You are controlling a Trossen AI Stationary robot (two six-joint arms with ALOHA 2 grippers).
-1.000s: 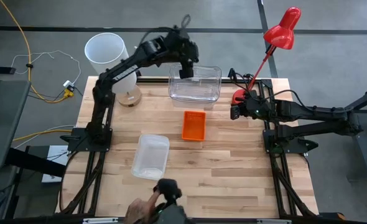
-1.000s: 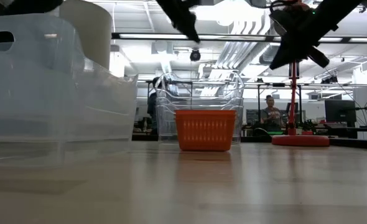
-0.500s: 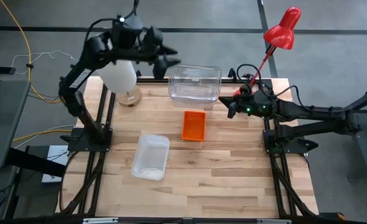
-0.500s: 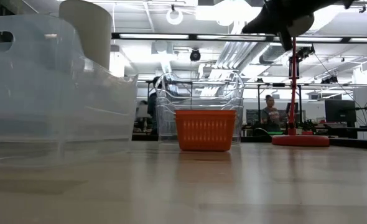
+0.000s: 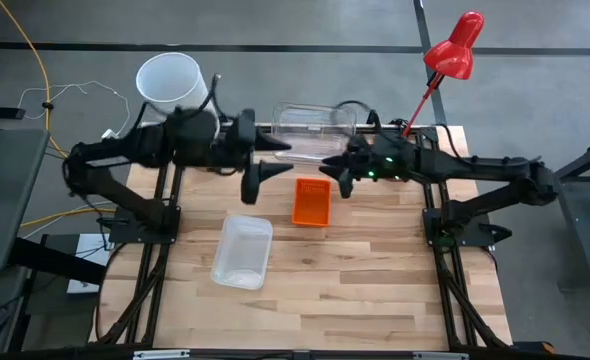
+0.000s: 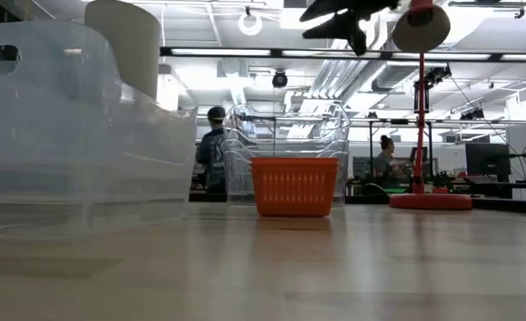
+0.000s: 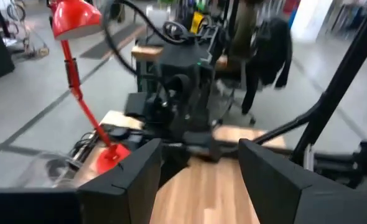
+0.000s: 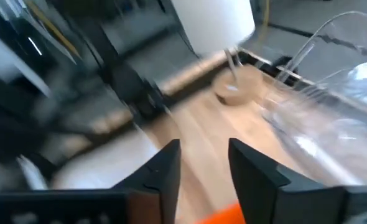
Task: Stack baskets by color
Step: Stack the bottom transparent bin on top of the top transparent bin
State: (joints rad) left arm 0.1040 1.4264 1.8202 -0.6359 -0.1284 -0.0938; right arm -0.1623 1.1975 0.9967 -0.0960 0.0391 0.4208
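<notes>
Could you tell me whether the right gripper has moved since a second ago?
Yes. The right gripper has moved away from the red lamp base, now near the orange basket.

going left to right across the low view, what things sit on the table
large clear see-through plastic bin up close at the left → small orange mesh plastic basket in the middle, with a stack of clear bins right behind it → round red lamp base at the right

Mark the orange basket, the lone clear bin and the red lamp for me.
orange basket (image 5: 312, 201), high view, its open inside.
lone clear bin (image 5: 243, 251), high view, its floor.
red lamp (image 5: 453, 47), high view, its shade.
</notes>
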